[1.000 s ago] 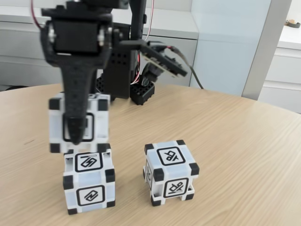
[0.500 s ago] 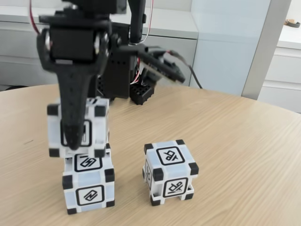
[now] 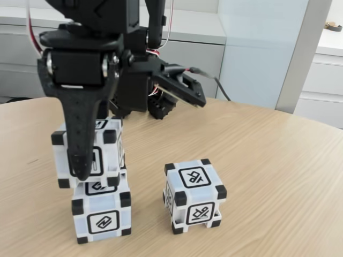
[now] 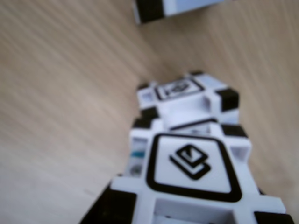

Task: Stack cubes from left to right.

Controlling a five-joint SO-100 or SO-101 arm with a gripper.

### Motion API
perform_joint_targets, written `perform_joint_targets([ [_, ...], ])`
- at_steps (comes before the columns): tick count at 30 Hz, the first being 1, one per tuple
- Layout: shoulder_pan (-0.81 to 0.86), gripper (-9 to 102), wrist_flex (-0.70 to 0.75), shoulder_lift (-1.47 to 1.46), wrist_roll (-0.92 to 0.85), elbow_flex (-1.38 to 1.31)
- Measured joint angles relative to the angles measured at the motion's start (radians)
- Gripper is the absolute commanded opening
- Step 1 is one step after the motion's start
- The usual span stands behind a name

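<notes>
The tool hangs at the left of the fixed view, clenched on the held cube: its black front finger runs straight down the cube's near face, covering much of the glyph there, and the other finger is hidden behind the cube. That cube sits low over the left cube, which stands on the worktop directly under it; the held one is shifted a little to the left and its lower edge overlaps the top of the left cube in this view, so whether the two touch or a thin gap remains cannot be told. In the wrist view the held cube fills the lower middle with a stacked-squares glyph facing the camera, and the left cube peeks out just beyond it, blurred. To the right in the fixed view, apart from the pair, the right cube stands alone on the worktop, turned slightly so that two side faces and its top show, each with a black-framed glyph. A corner of a cube shows at the top edge of the wrist view. Behind the tool, the arm's black base stands at the far side of the pale wood worktop, with wires leading off to the right.
</notes>
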Motion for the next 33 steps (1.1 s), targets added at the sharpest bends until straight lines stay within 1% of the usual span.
perform_joint_targets([
  [2, 0.0, 22, 0.0, 0.0, -0.011, 0.0],
  [6, 0.002, 31, 0.0, -0.008, -0.017, 0.0],
  [10, -0.011, 35, 0.0, -0.015, -0.028, 0.003],
  [19, -0.012, 38, 0.002, -0.008, -0.035, 0.003],
  [26, -0.02, 40, 0.012, 0.141, -0.055, 0.003],
  [33, -0.213, 40, 0.014, 0.193, 0.005, 0.005],
])
